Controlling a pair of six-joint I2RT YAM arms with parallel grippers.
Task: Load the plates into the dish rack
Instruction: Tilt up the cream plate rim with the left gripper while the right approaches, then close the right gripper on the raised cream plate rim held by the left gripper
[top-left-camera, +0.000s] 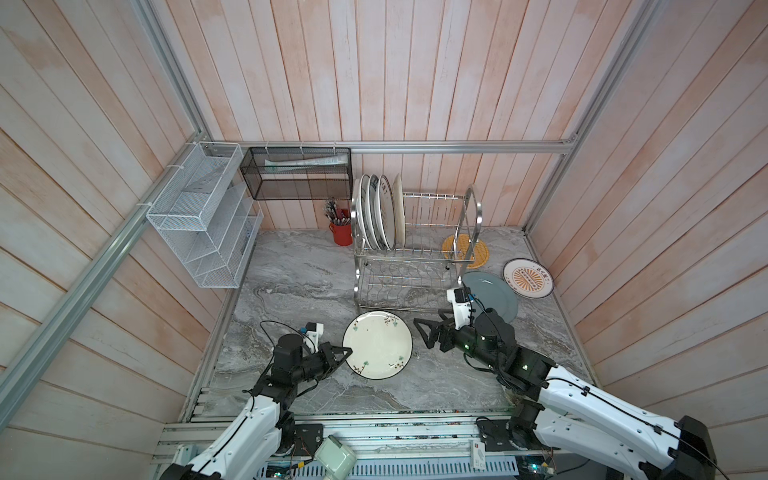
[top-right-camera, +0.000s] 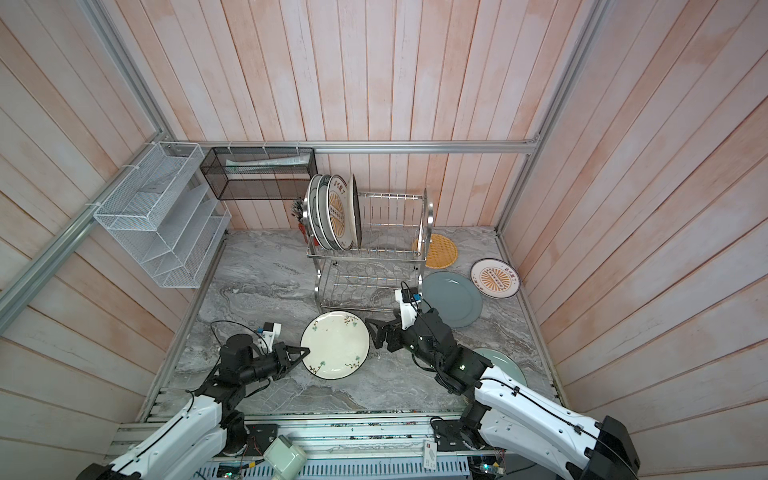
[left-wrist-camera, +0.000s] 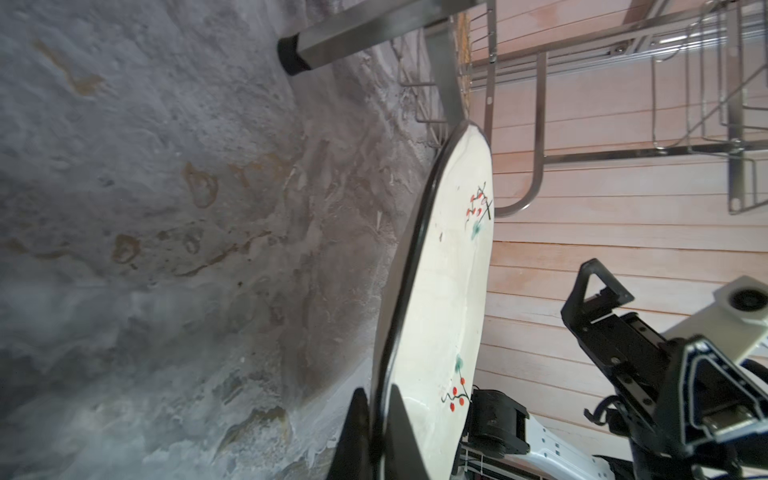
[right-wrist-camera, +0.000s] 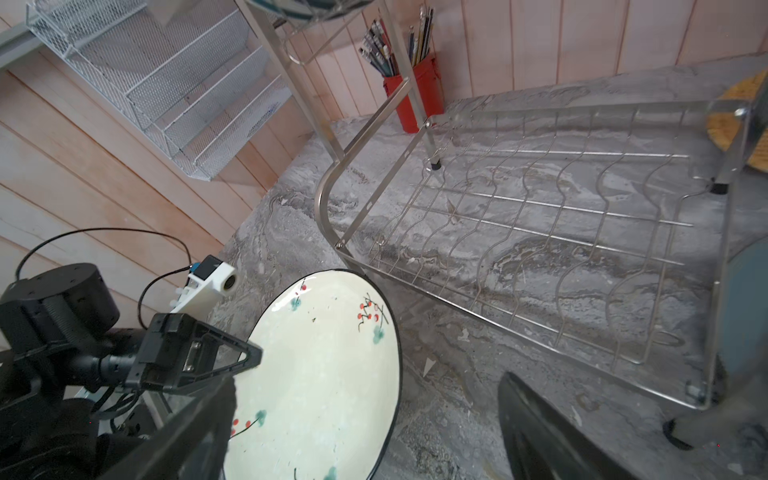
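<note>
My left gripper (top-left-camera: 348, 352) is pinched narrow on the near-left rim of the floral plate (top-left-camera: 378, 345), which sits just in front of the rack (top-left-camera: 409, 266) in both top views. From above I cannot tell whether the plate is clear of the counter (top-left-camera: 291, 282). My right gripper (top-left-camera: 422, 332) stands wide and empty just beside the plate's opposite rim, apart from it. The standing plates (top-left-camera: 380, 212) crowd the left end of the rack's upper tier, overlapping too much for a sure count. The lattice plate (top-left-camera: 465, 251) lies behind the rack, half hidden by its end frame. The grey-blue plate (top-left-camera: 492, 297) lies flat to the right of the rack, its near edge covered by my right wrist, and the sunburst plate (top-left-camera: 528, 278) is just beyond it. In a top view a green plate (top-right-camera: 505, 365) peeks out from under the right arm, mostly hidden.

From the left wrist I see the floral plate (left-wrist-camera: 436, 311) nearly edge-on. Two dark fingers (left-wrist-camera: 353, 436) grip its rim and are cut off by the frame.

From the right wrist, my spread fingers (right-wrist-camera: 540, 432) are blurred and cropped. The floral plate (right-wrist-camera: 320, 374) is partly cut off, with the rack's lower tier (right-wrist-camera: 540, 208) beyond it.
</note>
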